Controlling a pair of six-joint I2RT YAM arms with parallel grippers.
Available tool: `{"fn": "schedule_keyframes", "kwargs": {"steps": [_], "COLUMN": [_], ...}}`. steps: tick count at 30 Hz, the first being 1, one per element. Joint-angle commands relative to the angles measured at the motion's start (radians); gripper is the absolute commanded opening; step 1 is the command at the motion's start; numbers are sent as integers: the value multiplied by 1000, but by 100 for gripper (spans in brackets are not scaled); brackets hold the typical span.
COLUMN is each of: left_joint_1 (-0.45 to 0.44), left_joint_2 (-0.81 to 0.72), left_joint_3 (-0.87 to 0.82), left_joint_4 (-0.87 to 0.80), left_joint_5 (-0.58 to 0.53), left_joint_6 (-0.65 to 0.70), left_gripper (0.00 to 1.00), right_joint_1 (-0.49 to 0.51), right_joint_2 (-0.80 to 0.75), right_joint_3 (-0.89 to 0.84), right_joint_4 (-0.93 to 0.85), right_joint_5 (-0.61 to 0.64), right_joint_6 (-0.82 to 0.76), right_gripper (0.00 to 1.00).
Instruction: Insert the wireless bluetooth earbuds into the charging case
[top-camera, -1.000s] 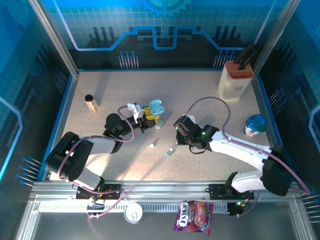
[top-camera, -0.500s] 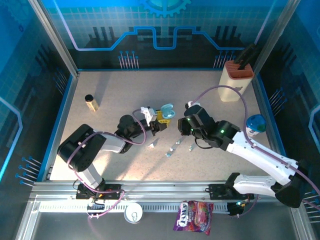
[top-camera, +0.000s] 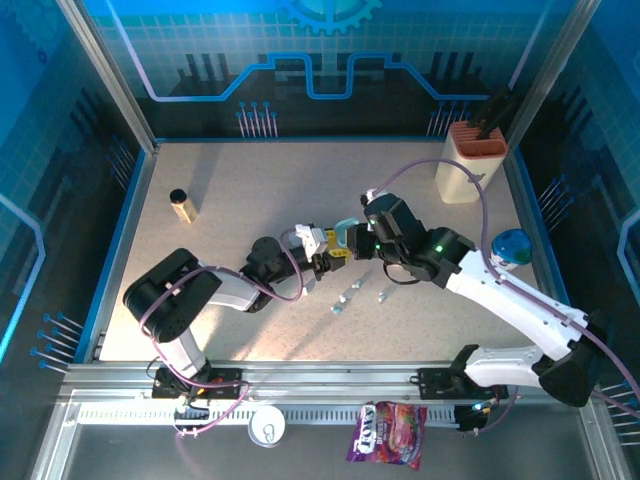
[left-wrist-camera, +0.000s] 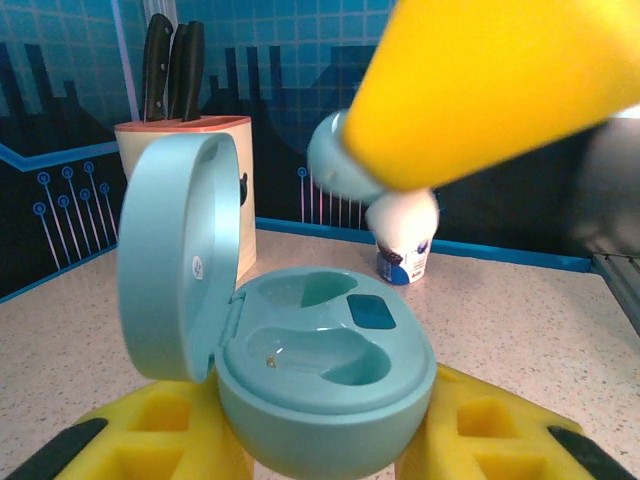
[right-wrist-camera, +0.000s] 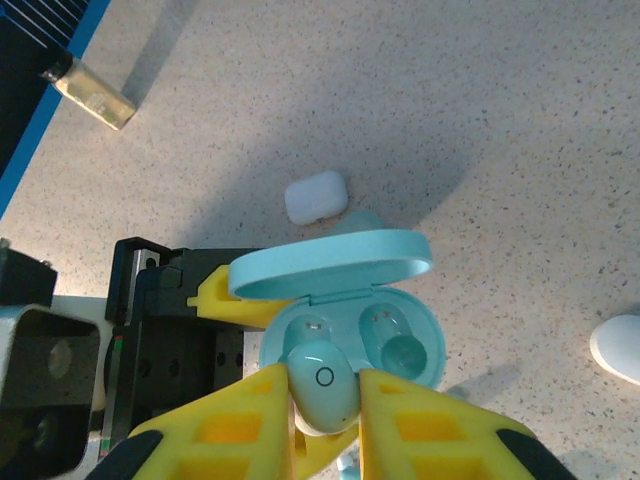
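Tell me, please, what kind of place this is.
Probably a lab robot test cell: a speckled table fenced by an aluminium frame and blue printed walls, with a left arm and right arm bolted at its near edge.

You have a teal earbud (right-wrist-camera: 321, 392) pinched between the yellow fingers of your right gripper (right-wrist-camera: 325, 378), at the left well of the open teal charging case (right-wrist-camera: 400, 312). Beyond its raised lid, a closed white case (right-wrist-camera: 316, 197) lies on the speckled table (right-wrist-camera: 480, 120).

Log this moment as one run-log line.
left tool: shut on open teal charging case | right tool: shut on teal earbud, over case | case wells: empty
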Motion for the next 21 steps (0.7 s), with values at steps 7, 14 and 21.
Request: {"fn": "schedule_keyframes", "kwargs": {"steps": [7,14,21], "left_joint_1": [-22,-27,-29], "left_joint_2": [-11,-13,-15], "left_joint_3": [5,24,30], "left_joint_4": [40,28,14], "left_joint_5": [-13,-15,-14], "left_joint_6": [37,34,38], "left_gripper": [22,21,22], "right_joint_1": [-24,-25,-25], "right_joint_2": [1,5,3], "right_joint_3": [-6,-38,-81], "right_joint_4": [34,48,72], "right_joint_5": [-38,-54,-75], "right_joint_6": [-3,12,37], "right_gripper": [20,20,20]}}
